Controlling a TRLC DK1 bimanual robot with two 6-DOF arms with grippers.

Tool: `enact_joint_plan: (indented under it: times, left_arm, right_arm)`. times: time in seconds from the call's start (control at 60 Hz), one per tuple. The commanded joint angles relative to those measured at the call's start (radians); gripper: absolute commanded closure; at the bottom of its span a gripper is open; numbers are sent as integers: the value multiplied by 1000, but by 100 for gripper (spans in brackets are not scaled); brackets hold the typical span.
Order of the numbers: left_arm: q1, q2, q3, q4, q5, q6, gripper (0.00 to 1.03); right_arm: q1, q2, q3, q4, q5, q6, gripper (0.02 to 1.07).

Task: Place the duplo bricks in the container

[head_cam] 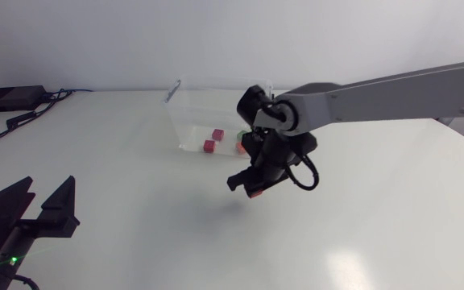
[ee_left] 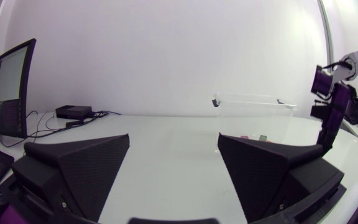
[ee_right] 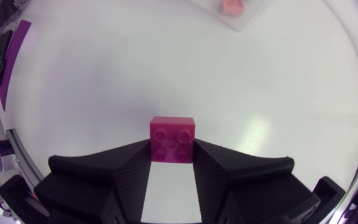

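1. Head view: the right gripper [head_cam: 254, 181] hangs above the table [head_cam: 377, 225] beside the container [head_cam: 185, 113], clenched on a brick [head_cam: 255, 192]. Other bricks [head_cam: 209, 146] lie inside.
2. Left wrist view: the left gripper [ee_left: 173, 163] is spread and empty, well apart.
3. Right wrist view: the brick is pinched by its flat sides. It is likely light, rigid and smooth.

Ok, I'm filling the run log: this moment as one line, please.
right claw: shut on magenta brick, over table, outside container | left claw: open, empty | container: other bricks inside
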Motion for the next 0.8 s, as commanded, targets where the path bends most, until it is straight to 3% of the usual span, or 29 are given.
enact_joint_plan:
  times: [0.0,0.167,0.333,0.45,0.617,0.633,0.667,0.683,0.7,0.717,0.733,0.783]
  left_arm:
    - [8,-10,-18,10,0,-21,4]
    - [8,-10,-18,8,0,-22,4]
    - [8,-10,-18,10,0,-21,4]
    - [8,-10,-18,8,0,-22,4]
    - [8,-10,-18,8,0,-21,4]
    - [8,-10,-18,8,0,-22,4]
    - [8,-10,-18,8,0,-21,4]
    - [8,-10,-18,10,0,-21,4]
    - [8,-10,-18,8,0,-22,4]
    - [8,-10,-18,10,0,-22,4]
    - [8,-9,-18,8,0,-22,4]
    - [8,-10,-18,8,0,-22,4]
  right_arm:
    - [9,-137,-35,13,37,35,99]
    - [-7,-340,-32,33,95,41,99]
    - [-66,-363,27,59,89,30,98]
    - [-89,-303,104,117,82,7,98]
    - [-122,-43,462,54,13,4,94]
    - [-123,-20,500,42,13,9,90]
    - [-123,36,592,-21,9,11,66]
    - [-123,58,629,-55,5,12,49]
    - [-125,81,670,-102,-4,12,22]
    - [-125,93,692,-130,-7,14,7]
    - [-126,102,710,-162,-10,14,3]
    - [-126,104,705,-208,-10,15,7]
